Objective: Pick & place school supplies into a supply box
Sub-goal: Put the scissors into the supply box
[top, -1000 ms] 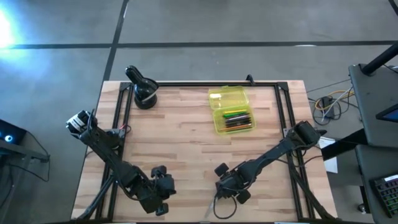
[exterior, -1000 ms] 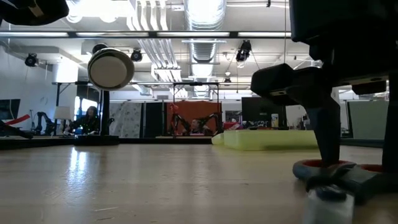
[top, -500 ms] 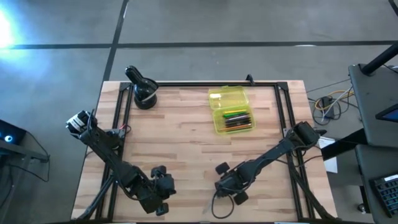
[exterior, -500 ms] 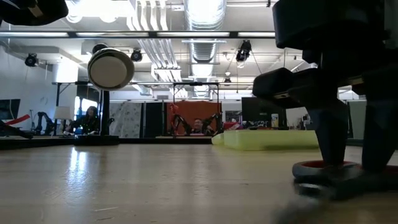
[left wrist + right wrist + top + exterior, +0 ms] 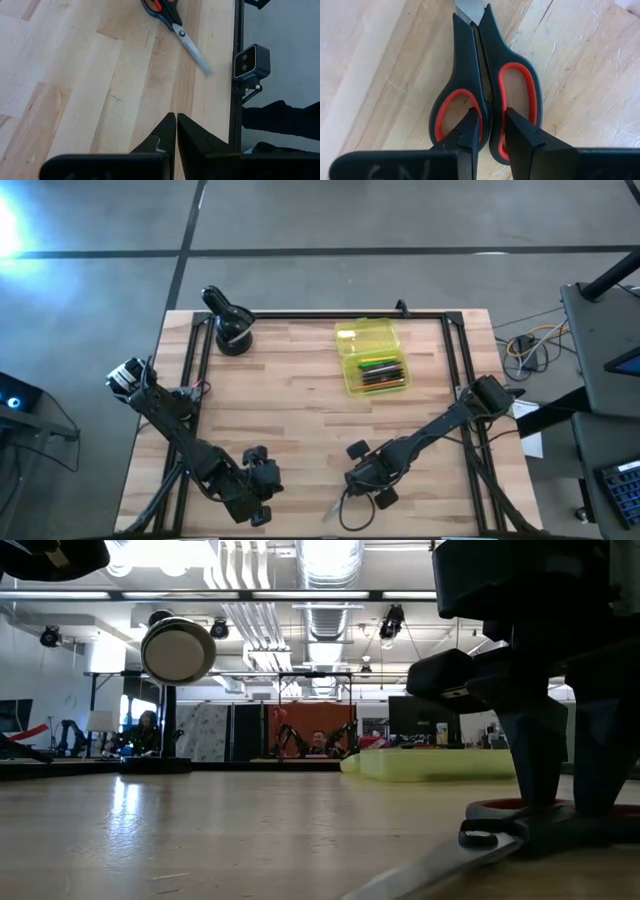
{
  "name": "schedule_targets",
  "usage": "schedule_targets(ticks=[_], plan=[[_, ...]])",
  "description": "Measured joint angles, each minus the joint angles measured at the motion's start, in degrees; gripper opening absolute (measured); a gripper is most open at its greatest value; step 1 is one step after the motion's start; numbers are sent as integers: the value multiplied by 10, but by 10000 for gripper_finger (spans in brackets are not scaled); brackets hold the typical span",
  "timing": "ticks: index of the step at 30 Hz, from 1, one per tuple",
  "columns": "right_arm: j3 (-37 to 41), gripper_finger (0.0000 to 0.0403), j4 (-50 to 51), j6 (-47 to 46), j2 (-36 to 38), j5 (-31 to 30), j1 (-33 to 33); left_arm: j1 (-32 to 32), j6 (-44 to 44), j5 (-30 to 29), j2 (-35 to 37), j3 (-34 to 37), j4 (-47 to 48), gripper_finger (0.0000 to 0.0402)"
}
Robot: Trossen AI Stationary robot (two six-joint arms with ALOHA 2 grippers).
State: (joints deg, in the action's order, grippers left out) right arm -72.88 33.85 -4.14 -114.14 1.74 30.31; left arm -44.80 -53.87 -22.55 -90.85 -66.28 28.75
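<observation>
Two arms sit low at the table's near edge in the high view. The right gripper (image 5: 362,483) is down on the scissors (image 5: 350,505), whose handles are mostly hidden under it; only a pale blade tip shows just beyond it toward the table edge. The left gripper (image 5: 262,498) waits well apart to the side. The supply box (image 5: 372,357) lies far across the table from the right gripper, lid open, with pens (image 5: 381,371) inside; single colours are hard to separate. The black stand (image 5: 231,326) sits at the far corner.

Low view: the right gripper's (image 5: 560,810) dark fingers fill the frame's side, top cut off, planted on the scissors (image 5: 500,840); a red rim shows at their base and the blade runs out toward the camera, blurred. The yellow-green box (image 5: 430,762) is far behind.

Left wrist view: the left gripper's (image 5: 176,131) fingers are pressed together, holding nothing. The scissors (image 5: 177,30) lie ahead, handles cut off by the frame edge.

Right wrist view: the right gripper's (image 5: 492,131) fingertips stand narrow, one inside each red-lined loop of the scissors (image 5: 485,75), straddling the centre bars between the loops. Blade tips run out of frame.
</observation>
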Motion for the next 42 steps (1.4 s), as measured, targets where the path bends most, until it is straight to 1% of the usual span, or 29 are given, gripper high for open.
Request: schedule_targets(ticks=[15, 25, 34, 38, 42], plan=[[2, 54, 53, -42, 59, -3, 0, 0, 0, 2, 0, 0, 1, 0], [3, 54, 133, -66, 107, -19, -3, 0, 13, 8, 0, 0, 6, 0], [32, 54, 213, -132, 192, -51, -30, 2, 43, 10, 11, 0, 6, 0], [50, 54, 245, -154, 246, -56, -58, 5, 57, 9, 17, 0, 8, 0], [68, 54, 282, -152, 307, -65, -98, 9, 68, 9, 28, 0, 9, 0]])
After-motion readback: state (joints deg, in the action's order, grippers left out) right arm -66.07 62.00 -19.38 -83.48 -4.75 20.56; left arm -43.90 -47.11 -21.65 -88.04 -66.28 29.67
